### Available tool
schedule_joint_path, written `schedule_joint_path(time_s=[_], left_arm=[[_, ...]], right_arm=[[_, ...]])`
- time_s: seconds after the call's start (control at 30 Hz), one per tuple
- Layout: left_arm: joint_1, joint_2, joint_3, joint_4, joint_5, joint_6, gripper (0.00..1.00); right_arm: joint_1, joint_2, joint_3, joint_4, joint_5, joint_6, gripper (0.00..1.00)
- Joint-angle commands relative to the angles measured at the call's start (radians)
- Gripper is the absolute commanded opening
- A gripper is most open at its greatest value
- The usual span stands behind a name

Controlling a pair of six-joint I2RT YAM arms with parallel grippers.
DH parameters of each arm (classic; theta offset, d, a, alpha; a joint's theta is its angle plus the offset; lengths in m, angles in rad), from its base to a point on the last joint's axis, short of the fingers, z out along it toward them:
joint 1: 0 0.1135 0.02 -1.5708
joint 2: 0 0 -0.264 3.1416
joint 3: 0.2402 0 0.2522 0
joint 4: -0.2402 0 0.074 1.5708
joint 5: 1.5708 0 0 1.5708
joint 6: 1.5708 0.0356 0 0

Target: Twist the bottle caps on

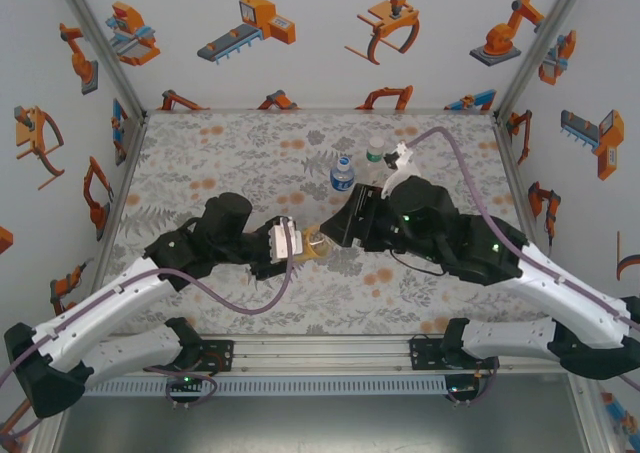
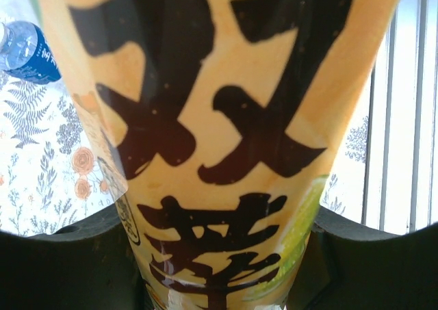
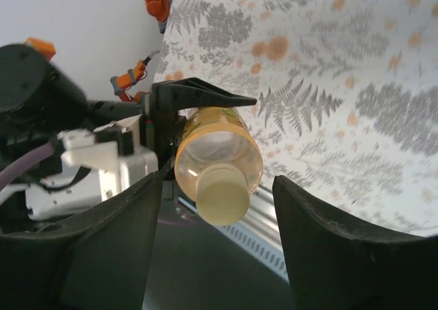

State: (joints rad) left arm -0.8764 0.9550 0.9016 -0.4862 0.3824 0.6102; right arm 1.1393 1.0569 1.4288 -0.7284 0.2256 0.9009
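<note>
In the left claw (image 1: 302, 243), shut tight on its body, lies the yellow bottle (image 2: 226, 152). It is held on its side and seemingly clear of the mat (image 1: 220, 153), with its neck pointing away from that claw towards the other one. On the end of the neck sits a pale cap (image 3: 220, 195), square to the bottle. Whether it is turned fully home cannot be told. The right claw (image 3: 220, 187) faces the cap head-on. Its jaws stand apart with the cap between them and a gap showing on either side, so it grips nothing.

By my reading, this first bottle is at its capping step: the cap is on the thread, and at most some twisting is left. Just beyond the right claw, two more bottles stand upright side by side, the blue bottle (image 1: 342, 173) and then the pale bottle (image 1: 375, 153). The blue one appears to be capped already, so it may be work already done. The pale one's top is too small to tell whether it is capped.
</note>
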Motion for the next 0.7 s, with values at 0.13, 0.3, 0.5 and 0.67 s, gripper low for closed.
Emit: schedule_joint_path(time_s=[0.13,0.3,0.5,0.67], left_arm=[[-0.001,-0.034,0.014,-0.022,0.114,0.031,0.00],[-0.001,-0.049,0.012,-0.024,0.153,0.034,0.00],[-0.002,-0.044,0.029,-0.058,0.156,0.045,0.00],[-0.003,-0.049,0.033,-0.074,0.151,0.057,0.00]], right_arm=[[-0.004,-0.050,0.094,0.051,-0.328,-0.878,0.60],[-0.005,-0.045,0.104,-0.037,-0.574,-1.327,0.59],[-0.004,0.004,0.144,-0.143,-0.641,-1.610,0.58],[-0.004,0.049,0.167,-0.162,-0.670,-1.622,0.54]])
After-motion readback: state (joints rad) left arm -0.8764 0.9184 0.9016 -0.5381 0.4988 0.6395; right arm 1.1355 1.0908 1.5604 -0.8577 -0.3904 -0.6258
